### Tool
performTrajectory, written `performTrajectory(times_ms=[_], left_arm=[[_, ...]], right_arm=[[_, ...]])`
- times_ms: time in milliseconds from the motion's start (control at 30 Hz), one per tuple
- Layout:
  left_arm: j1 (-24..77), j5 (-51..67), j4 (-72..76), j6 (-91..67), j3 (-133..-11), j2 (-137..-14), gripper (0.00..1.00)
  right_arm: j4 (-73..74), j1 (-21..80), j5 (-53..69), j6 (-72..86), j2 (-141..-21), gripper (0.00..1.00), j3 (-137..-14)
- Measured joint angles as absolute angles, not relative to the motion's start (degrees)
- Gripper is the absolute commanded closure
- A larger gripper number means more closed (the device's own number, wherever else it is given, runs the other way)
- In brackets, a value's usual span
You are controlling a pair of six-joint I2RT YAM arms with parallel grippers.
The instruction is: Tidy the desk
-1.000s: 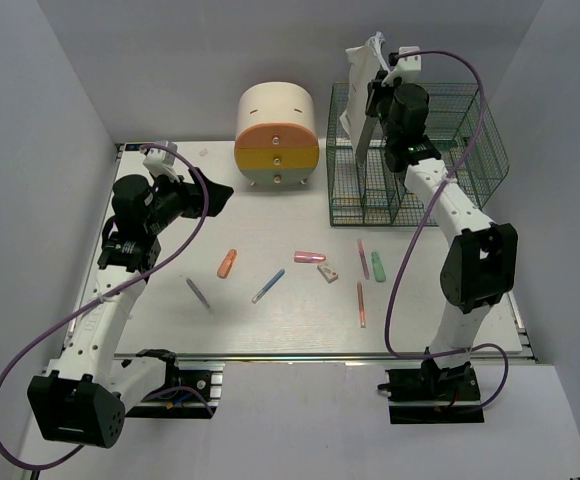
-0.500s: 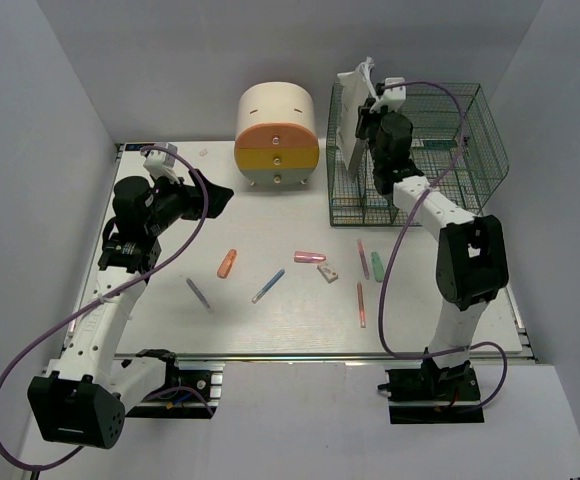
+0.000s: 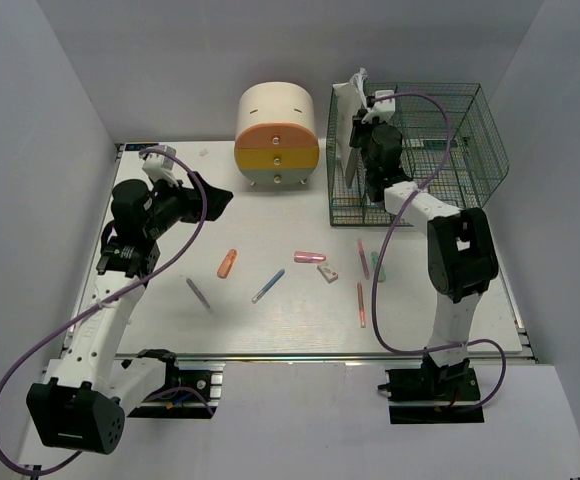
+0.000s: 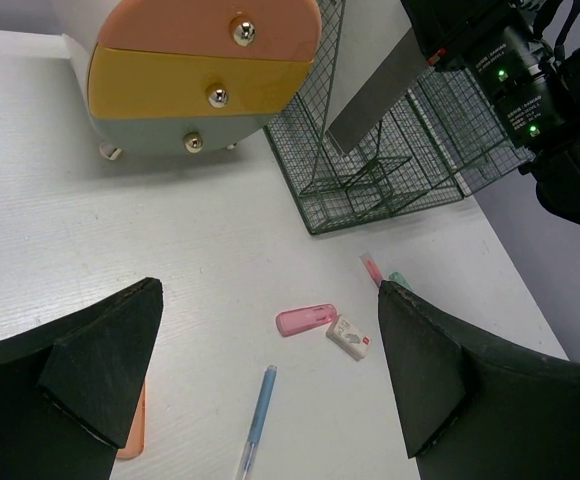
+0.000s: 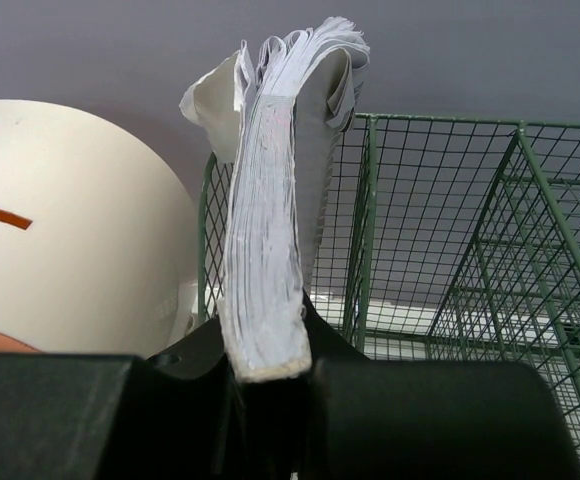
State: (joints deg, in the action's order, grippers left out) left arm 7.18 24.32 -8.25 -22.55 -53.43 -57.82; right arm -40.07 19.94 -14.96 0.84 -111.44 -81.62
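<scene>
Desk fills the centre of the top view, rail at 6 o'clock by the arm bases. Loose near centre: orange marker, purple pen, blue pen, pink highlighter, eraser. Toward 3 o'clock: pink pen, green marker, red pen. Drawer box at 12, green wire mesh organizer at 1–2. Right gripper is clamped narrow on an upright notebook at the organizer's 9 o'clock wall; inside or above, can't tell. Left gripper at 9 o'clock, jaws spread wide, empty.

Cut off at top edge: drawer box. Half hidden behind left finger: orange item. Buried between jaws: lower end of paper stack.
</scene>
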Motion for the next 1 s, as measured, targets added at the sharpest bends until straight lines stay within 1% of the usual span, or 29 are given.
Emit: performTrajectory(times_ms=[33,100,133,167,333,467,633,800,833,900,967,1000], left_arm=[[7.18,24.32,-8.38,-22.55,-53.32,-57.71,0.02],[7.18,24.32,-8.67,-22.57,-53.15,-57.63,0.02],[7.18,24.32,-8.69,-22.57,-53.08,-57.63,0.02],[7.18,24.34,-8.82,-22.61,-53.04,-57.63,0.02],[7.18,24.32,-8.62,-23.4,-52.95,-57.63,0.02],[7.18,24.34,-8.34,-24.1,-52.9,-57.67,0.02],[7.18,24.29,-7.25,-25.3,-52.47,-57.89,0.02],[7.18,24.01,-6.68,-26.41,-52.42,-59.86,0.03],[7.18,24.01,-6.5,-26.65,-52.42,-60.53,0.05],[7.18,24.16,-5.87,-27.51,-52.42,-62.04,0.13],[7.18,24.43,-5.13,-28.49,-52.42,-63.55,0.24],[7.22,24.49,-4.6,-28.97,-52.42,-64.27,0.25]], right_arm=[[-40.51,19.94,-15.05,0.84,-111.68,1.0,-81.62],[-41.15,19.94,-15.07,0.32,-112.12,0.94,-81.62],[-41.36,19.94,-15.07,-0.12,-112.38,0.89,-81.62],[-41.76,19.94,-15.07,-0.51,-112.73,0.78,-81.62],[-45.39,19.9,-14.41,-1.72,-112.92,0.53,-80.34],[-48.36,19.88,-12.93,-2.55,-111.59,0.43,-77.67],[-49.41,19.64,-10.92,-3.49,-108.44,0.41,-74.15],[-48.86,19.07,-9.65,-4.21,-102.56,0.39,-73.63],[-48.03,18.83,-9.37,-4.27,-100.99,0.39,-73.65],[-45.89,18.17,-8.62,-4.54,-97.73,0.37,-73.82],[-42.46,17.45,-7.38,-4.97,-95.04,0.34,-74.7],[-39.44,17.08,-5.56,-5.48,-93.93,0.34,-75.85]])
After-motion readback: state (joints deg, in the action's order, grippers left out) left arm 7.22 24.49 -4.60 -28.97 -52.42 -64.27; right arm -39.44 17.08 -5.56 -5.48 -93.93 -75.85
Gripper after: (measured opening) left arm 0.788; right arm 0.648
